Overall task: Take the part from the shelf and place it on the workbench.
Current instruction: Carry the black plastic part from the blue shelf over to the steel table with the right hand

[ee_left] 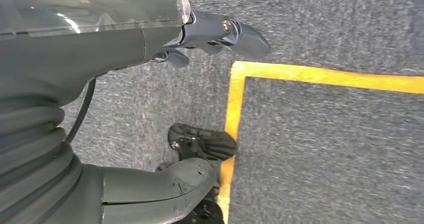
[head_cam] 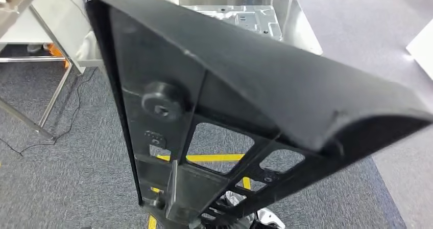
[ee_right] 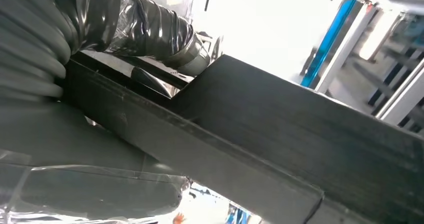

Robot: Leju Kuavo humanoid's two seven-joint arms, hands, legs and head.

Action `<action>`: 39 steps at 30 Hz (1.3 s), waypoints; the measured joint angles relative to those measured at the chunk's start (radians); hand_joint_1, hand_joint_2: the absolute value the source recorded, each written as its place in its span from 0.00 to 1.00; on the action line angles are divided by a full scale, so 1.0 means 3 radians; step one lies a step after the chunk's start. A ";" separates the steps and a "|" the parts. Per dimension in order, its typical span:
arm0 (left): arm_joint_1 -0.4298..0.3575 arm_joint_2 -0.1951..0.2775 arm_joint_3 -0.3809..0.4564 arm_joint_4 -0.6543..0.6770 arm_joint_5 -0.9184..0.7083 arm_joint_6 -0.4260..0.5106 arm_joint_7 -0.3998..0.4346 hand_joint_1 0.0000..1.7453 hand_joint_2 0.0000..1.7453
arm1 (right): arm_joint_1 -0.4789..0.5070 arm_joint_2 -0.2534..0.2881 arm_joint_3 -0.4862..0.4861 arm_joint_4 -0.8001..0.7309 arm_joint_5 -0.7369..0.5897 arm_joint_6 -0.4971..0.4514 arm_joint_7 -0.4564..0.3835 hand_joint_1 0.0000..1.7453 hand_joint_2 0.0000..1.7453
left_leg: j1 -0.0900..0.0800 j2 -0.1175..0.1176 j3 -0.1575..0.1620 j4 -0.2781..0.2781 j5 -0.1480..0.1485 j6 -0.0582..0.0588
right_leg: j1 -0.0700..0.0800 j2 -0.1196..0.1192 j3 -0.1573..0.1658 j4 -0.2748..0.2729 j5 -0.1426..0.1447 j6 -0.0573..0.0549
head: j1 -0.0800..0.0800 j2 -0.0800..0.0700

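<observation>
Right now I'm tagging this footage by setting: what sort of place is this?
Probably a factory or workshop test floor: grey carpet with yellow tape lines, a stamped sheet-metal panel, and the large black ribbed plastic part being carried.

One part, two hands, one bench ahead.

I count one black part (head_cam: pixel 245 86), one right hand (ee_right: pixel 75 134) gripping it, one left hand (ee_left: pixel 150 39) holding nothing, one metal bench (head_cam: pixel 301 29), several yellow floor lines (ee_left: pixel 320 76), one steel table frame (head_cam: pixel 30 60).
</observation>
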 joint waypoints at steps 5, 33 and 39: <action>0.0036 0.0000 0.0014 0.0000 0.0007 -0.0010 -0.0012 0.00 1.00 | 0.0053 -0.0074 0.0000 -0.0056 -0.0075 0.0017 0.0023 1.00 1.00 | 0.0028 -0.0023 0.0146 0.0002 -0.0131 -0.0042 | -0.0070 0.0004 -0.0341 0.0142 0.0116 0.0071 | 0.0000 0.0000; 0.0027 -0.0001 0.0024 0.0001 0.0008 -0.0012 -0.0036 0.00 1.00 | 0.0018 -0.0115 0.0000 -0.0098 -0.0060 0.0074 0.0059 1.00 1.00 | -0.0016 -0.0020 -0.0055 0.0036 0.0021 0.0003 | -0.0013 0.0016 -0.0303 0.0381 -0.0156 0.0014 | 0.0004 0.0000; 0.0029 -0.0008 0.0029 0.0002 0.0007 -0.0010 -0.0033 0.00 1.00 | 0.0025 -0.0124 -0.0001 -0.0064 -0.0021 0.0075 0.0042 1.00 1.00 | -0.0021 -0.0039 0.0159 0.0037 -0.0171 -0.0055 | -0.0002 0.0016 -0.0241 -0.0352 0.0471 -0.0046 | 0.0004 0.0000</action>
